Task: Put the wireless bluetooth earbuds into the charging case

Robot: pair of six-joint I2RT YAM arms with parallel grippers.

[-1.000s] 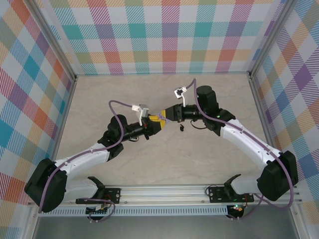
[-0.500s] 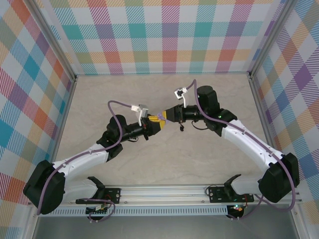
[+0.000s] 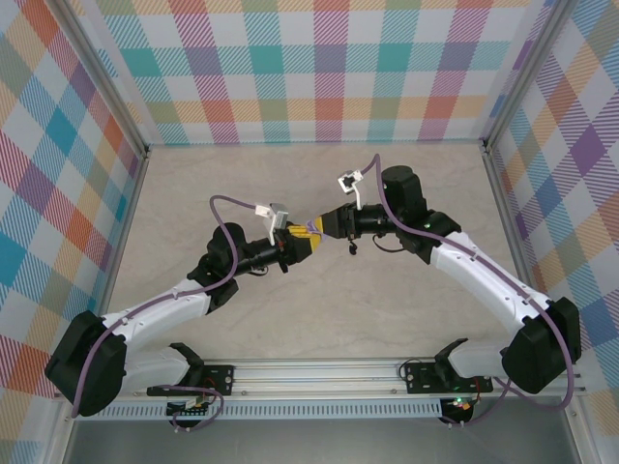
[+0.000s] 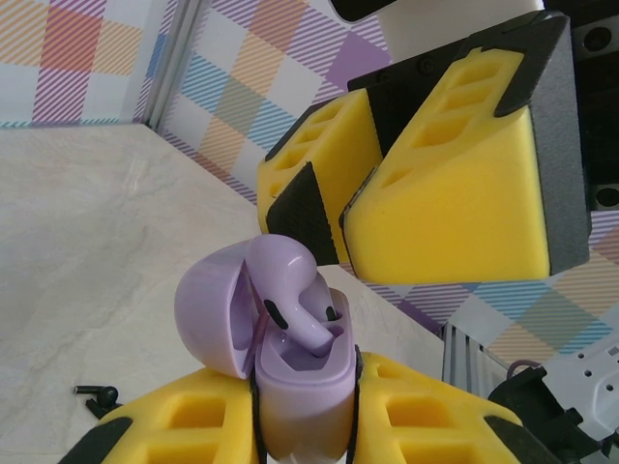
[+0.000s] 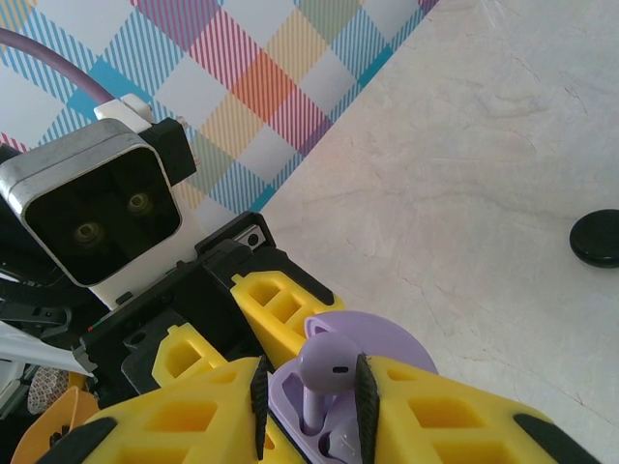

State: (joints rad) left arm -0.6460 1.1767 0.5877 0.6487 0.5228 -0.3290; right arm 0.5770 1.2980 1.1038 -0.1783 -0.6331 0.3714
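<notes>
earbud [image 4: 288,295] | lavender | stem down in case [image 4: 302,391] | head up

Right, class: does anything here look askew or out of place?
The lavender bud leans tilted and proud in the open case held by the left gripper, not seated flush. A black bud lies loose on the table.

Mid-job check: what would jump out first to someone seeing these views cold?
The left gripper clamps an open lavender charging case mid-table, with a lavender earbud standing in it. The right gripper meets it tip to tip, its yellow fingers parted and flanking the bud. A small black earbud lies loose on the table.
</notes>
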